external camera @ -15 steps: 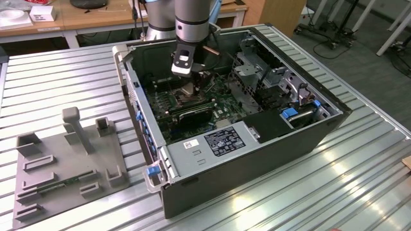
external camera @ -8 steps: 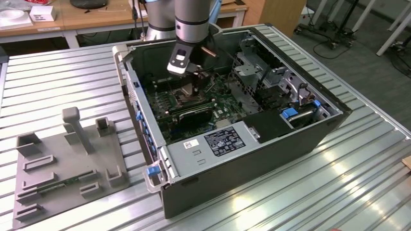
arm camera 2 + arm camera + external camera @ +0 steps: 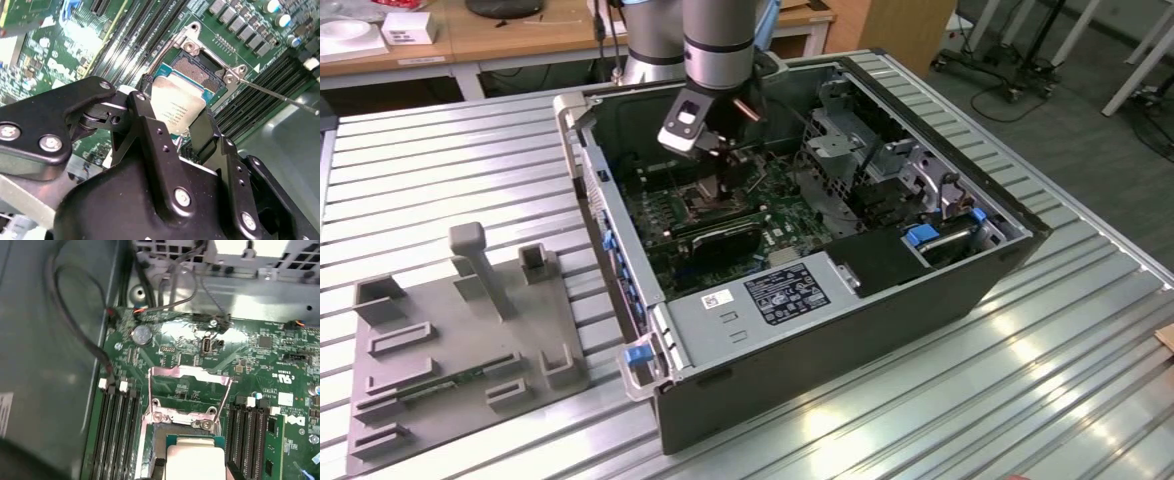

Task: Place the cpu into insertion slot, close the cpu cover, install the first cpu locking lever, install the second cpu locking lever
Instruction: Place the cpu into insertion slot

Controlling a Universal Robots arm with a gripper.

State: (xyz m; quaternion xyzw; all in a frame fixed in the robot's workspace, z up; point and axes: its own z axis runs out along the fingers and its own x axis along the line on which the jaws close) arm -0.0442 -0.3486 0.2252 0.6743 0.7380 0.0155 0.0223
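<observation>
1. While your arm reaches down into it, the open computer case lies on its side on the slatted metal table. It is the biggest thing out there.
2. Over on the exterior view's left you've got a grey fixture tray flat on the table, well apart from the case.
3. Inside the case, the green motherboard spreads across the floor, with long black memory slots running along both sides of the socket.
4. Your gripper hangs low over the board, right above the socket area.
5. See the cpu cover? It's swung up and open, and you see the green board through its square window.
6. A thin metal rod juts out sideways from the socket's corner.
7. The insertion slot lies uncovered, its dark golden centre partly showing.
8. The black fingers are clamped on the cpu, one on each side. It sits tilted over the slot's near edge; you can't tell whether it touches.
</observation>
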